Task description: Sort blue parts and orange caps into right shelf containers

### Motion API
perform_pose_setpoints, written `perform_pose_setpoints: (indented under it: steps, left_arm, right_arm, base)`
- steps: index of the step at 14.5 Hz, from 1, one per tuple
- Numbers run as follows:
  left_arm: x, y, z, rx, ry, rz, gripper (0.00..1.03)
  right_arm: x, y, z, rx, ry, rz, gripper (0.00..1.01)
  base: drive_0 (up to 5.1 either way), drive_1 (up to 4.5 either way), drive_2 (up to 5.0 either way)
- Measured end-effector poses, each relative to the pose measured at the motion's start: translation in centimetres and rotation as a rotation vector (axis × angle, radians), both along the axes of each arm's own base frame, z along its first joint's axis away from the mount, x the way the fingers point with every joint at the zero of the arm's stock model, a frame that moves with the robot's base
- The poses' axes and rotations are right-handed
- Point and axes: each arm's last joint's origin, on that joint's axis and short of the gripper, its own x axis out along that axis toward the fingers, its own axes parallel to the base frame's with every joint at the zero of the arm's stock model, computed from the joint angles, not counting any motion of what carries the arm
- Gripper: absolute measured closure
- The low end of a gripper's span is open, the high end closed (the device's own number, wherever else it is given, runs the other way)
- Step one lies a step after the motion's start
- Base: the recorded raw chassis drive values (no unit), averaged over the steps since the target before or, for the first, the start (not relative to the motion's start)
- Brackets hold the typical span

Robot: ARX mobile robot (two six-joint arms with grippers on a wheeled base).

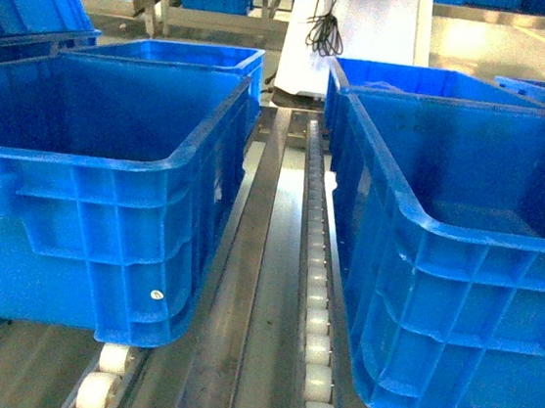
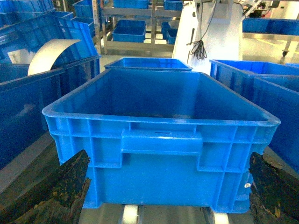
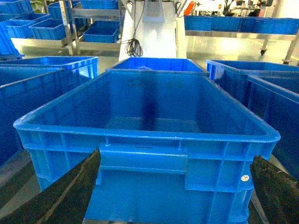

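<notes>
Closest to the head camera are the white rollers [image 1: 317, 377] of the conveyor track [image 1: 262, 292], with one big blue crate [image 1: 102, 234] along its left edge and another right-side crate [image 1: 458, 304] along its right edge, more blue bins lined up behind both. Each wrist cam stares straight at a crate's handle end, the left gripper [image 2: 159, 196] spread wide with its dark fingers [image 2: 56, 191] at the bottom corners. The right gripper [image 3: 173, 196] is spread too, pinching nothing.
</notes>
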Motion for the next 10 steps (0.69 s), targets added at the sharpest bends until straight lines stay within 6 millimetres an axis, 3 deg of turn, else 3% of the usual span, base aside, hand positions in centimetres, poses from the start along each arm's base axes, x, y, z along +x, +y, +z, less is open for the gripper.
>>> perform_pose_setpoints:
  steps: [10]
  left_arm:
    - [0.0, 0.0, 0.0, 0.0, 0.0, 0.0, 0.05]
  right_arm:
    - [0.0, 0.0, 0.0, 0.0, 0.0, 0.0, 0.03]
  base:
    - [0.0, 0.0, 0.0]
